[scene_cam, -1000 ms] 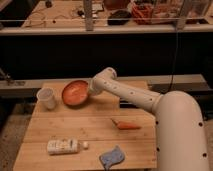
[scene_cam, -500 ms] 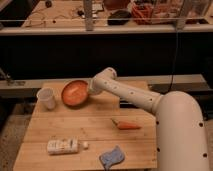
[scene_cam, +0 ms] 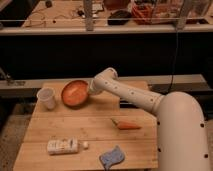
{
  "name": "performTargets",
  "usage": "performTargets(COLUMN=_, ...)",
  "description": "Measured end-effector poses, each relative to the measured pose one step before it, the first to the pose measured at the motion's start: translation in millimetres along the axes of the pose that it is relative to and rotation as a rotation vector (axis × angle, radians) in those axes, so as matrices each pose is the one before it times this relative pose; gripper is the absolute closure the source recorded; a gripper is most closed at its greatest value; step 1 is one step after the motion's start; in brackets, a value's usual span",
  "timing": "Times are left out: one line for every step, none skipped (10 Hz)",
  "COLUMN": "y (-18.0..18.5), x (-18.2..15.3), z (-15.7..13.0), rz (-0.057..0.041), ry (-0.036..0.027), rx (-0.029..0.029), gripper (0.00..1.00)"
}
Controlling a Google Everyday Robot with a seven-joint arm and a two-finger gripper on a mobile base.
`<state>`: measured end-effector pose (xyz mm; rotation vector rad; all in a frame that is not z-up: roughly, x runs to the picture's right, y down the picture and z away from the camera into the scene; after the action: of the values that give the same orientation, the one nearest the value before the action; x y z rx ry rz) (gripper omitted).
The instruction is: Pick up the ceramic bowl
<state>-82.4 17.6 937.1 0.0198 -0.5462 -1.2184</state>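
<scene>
Camera view, and we go straight to the ceramic bowl (scene_cam: 75, 93). It sits at the back left of the wooden table (scene_cam: 95, 136), round and shallow, orange inside with a darker reddish-brown rim. Its opening looks tipped a little toward us, so we see well into the orange hollow. Whether its base is resting on the wood or clear of it, we cannot tell from this angle.

Right at the bowl's right-hand rim we have the gripper (scene_cam: 89, 91), pressed in against the edge. It is closed, most likely clamped on that rim, though the end of the arm runs into the bowl's dark side. The white arm (scene_cam: 131, 96) stretches from there across the back of the table. It runs down to the big rounded white body of the robot (scene_cam: 182, 131), which fills the right of the view.

Just beside the bowl on its left stands a small white cup (scene_cam: 46, 98), upright, close to the bowl, though we cannot say if they touch. Moving forward, a carrot (scene_cam: 128, 125) lies near the middle of the table, well apart from the bowl. Down at the front left a white bottle (scene_cam: 62, 146) lies on its side. A crumpled blue cloth (scene_cam: 113, 157) sits at the front edge to its right.

Behind the table we see a dark recess, and above it a cluttered workbench (scene_cam: 60, 15).
</scene>
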Motion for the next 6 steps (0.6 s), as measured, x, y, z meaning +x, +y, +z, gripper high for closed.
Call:
performTargets(y=0.02, x=-0.25, z=-0.48, rz=-0.00192, ry=-0.00073, rx=0.00193, gripper=1.00)
performTargets(y=0.52, x=-0.35, z=-0.93, rz=-0.00439, ry=-0.00068, rx=0.00342, gripper=1.00)
performTargets(y=-0.22, x=-0.15, z=-0.49, rz=-0.00318, ry=-0.00026, rx=0.00269, gripper=1.00)
performTargets(y=-0.07, x=-0.27, z=-0.69, rz=-0.00212, ry=-0.00079, rx=0.00168, gripper=1.00)
performTargets(y=0.61, x=-0.03, z=-1.53, rz=-0.00273, ry=-0.00081, rx=0.00228, gripper=1.00)
performTargets(y=0.19, x=-0.31, z=-0.84, rz=-0.00274, ry=-0.00110, rx=0.00178, gripper=1.00)
